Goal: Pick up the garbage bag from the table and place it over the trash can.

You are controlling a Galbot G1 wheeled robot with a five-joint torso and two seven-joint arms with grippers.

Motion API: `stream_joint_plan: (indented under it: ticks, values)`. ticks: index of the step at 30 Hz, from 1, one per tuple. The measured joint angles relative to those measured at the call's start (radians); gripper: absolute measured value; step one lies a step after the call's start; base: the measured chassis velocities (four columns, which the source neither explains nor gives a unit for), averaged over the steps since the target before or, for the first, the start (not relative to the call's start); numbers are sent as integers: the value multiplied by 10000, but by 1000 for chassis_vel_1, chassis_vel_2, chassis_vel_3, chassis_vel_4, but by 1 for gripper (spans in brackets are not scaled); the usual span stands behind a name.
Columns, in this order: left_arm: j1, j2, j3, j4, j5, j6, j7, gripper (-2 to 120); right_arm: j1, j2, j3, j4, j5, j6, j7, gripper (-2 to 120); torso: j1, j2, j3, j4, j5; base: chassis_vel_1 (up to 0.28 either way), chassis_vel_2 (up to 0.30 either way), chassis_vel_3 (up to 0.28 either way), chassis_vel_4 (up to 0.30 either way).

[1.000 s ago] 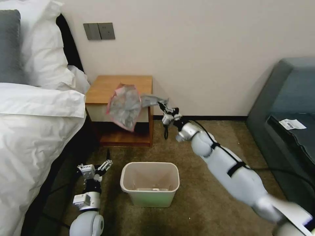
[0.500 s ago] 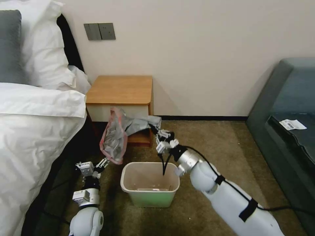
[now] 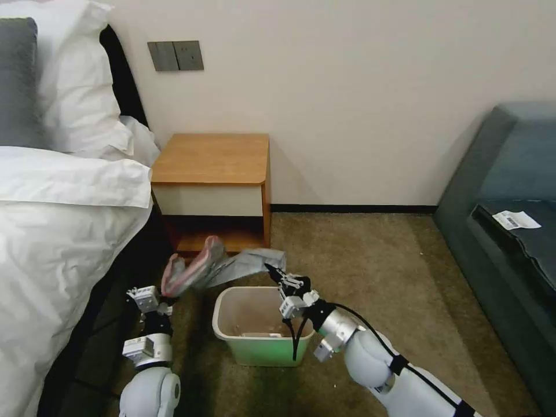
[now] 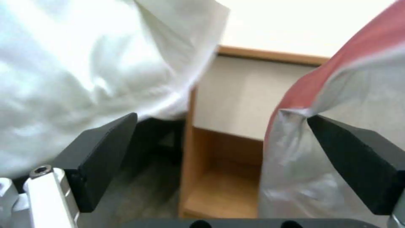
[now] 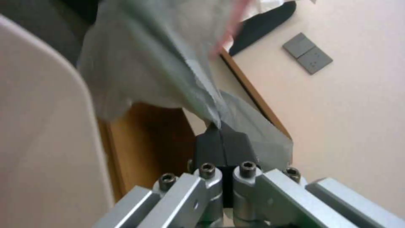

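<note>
The right gripper (image 3: 272,271) is clamped on one end of the garbage bag (image 3: 229,267); in the right wrist view its two dark fingertips (image 5: 223,142) are pressed flat together with a fold of grey plastic caught between them. It hangs just above the far rim of the trash can (image 3: 265,336), its arm reaching in from the robot's right side. From the pinch point the bag stretches away toward the robot's left, off the floor, as a loose crumpled grey sheet, and its pink-red band (image 3: 185,271) bunches at the far end, above and just beside the left gripper (image 3: 152,296).

The left gripper stands parted, its two black fingers (image 4: 105,158) well apart in the left wrist view, nothing held between them. The bag's grey film and red rim (image 4: 333,79) hang right against one of those fingers; whether plastic and pad actually touch I cannot tell. This gripper points forward, roughly level, to the left of the trash can and close beside the white bedding (image 3: 63,231).

Below the right gripper the trash can stands upright on the carpet (image 3: 359,255), its mouth unlined. Beyond both grippers, against the wall, is the table (image 3: 213,159), with the bag clear of its top.
</note>
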Motion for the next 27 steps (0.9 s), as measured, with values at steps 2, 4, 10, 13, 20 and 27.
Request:
stream_joint_plan:
  ticks: [2, 4, 10, 13, 20, 27]
  values:
    - [-74, 116, -360, -235, -110, 147, -52, 100, -131, -119, 5, 4, -6, 64, 0, 0, 0, 0, 0, 1, 1, 0, 0, 0, 0]
    - [-174, 228, -722, -429, -217, 236, -64, 100, -247, -238, -1, 27, -25, 128, 0, 0, 0, 0, 0, 1, 0, 0, 0, 0, 0]
    - [-260, 407, -1262, -627, -468, 339, -81, 100, -539, -457, 33, 100, -87, 252, 17, 0, 0, 0, 0, 1, 1, 0, 0, 0, 0]
    - [-264, 522, -1580, -586, -608, 340, -110, 100, -901, -560, 176, 161, -212, 371, 41, 0, 0, 0, 0, 0, 0, 0, 0, 0, 0]
    - [-72, 433, -1474, -552, -658, 273, -120, 100, -1369, -673, 270, 122, -185, 441, 79, 0, 0, 0, 0, 1, -1, 0, 0, 0, 0]
    - [294, 300, -892, -813, -511, 290, -133, 100, -1535, -1066, 321, 311, 469, 302, -154, 0, 0, -1, 0, 0, 1, 0, 0, 0, 0]
